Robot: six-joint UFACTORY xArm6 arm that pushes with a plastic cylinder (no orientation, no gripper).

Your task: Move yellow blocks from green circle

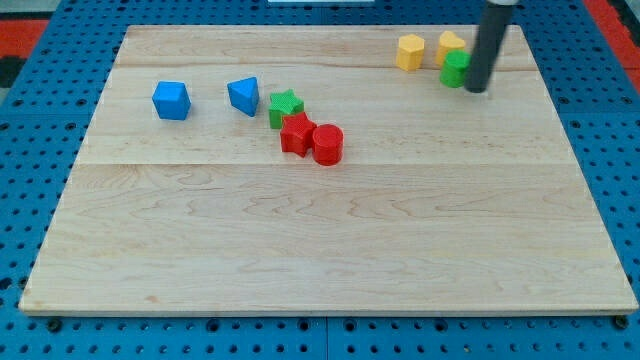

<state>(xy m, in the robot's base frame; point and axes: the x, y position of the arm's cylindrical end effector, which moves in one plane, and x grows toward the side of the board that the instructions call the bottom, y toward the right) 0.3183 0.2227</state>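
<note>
A green circle block (455,70) sits near the view's top right. One yellow block (450,45) touches its upper edge, its shape partly hidden. A yellow hexagon-like block (410,52) lies a short gap to the left of the green circle. My tip (476,89) rests on the board right against the green circle's right side, just below and right of the nearer yellow block. The dark rod rises from it to the view's top edge.
A blue cube (171,100) and a blue wedge-like block (243,95) lie at the upper left. A green star (285,107), red star (297,133) and red cylinder (327,144) cluster near the middle. The wooden board (320,250) sits on blue pegboard.
</note>
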